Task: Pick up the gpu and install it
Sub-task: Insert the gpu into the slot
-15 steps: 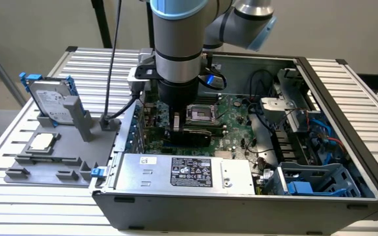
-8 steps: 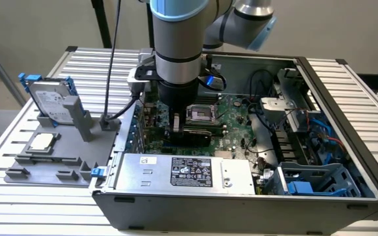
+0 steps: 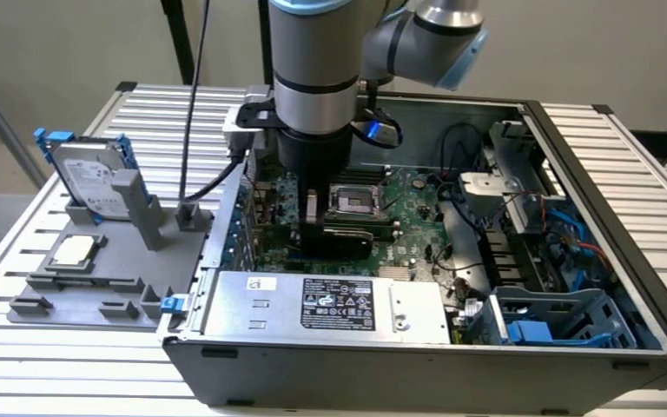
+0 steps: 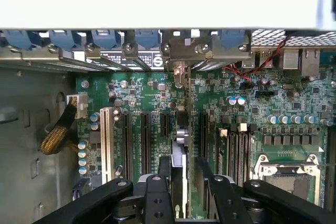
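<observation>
Arm: the Universal Robots arm reaches straight down from above into the open computer case, which lies on its side on the slatted counter.
Gripper: the gripper is low over the motherboard, just beside the processor socket on the exterior view's left of it; in the wrist view the gripper sits over the row of expansion slots.
Fingers: the black fingers are part open, one on each side of the gpu's upper edge, not pinching it.
Gpu, exterior view: the gpu stands on edge below the gripper, its black face showing, running toward the exterior view's right across the board.
Gpu, wrist view: the gpu is seen edge-on as a thin strip lying along one expansion slot, with its silver end bracket reaching to the case's rear wall among the blue slot clips.
Seating: the card's lower edge appears to be at or in the slot, but the fingers hide it, so whether it is fully seated cannot be told.
Neighbouring slots: black expansion slots and one white slot lie parallel beside the card.
Power supply: a silver power supply with a label fills the near side of the case.
Counter, exterior view's left: a grey fixture holds a silver hard drive in a blue frame upright and a processor chip lying flat, well apart from the gripper.
</observation>
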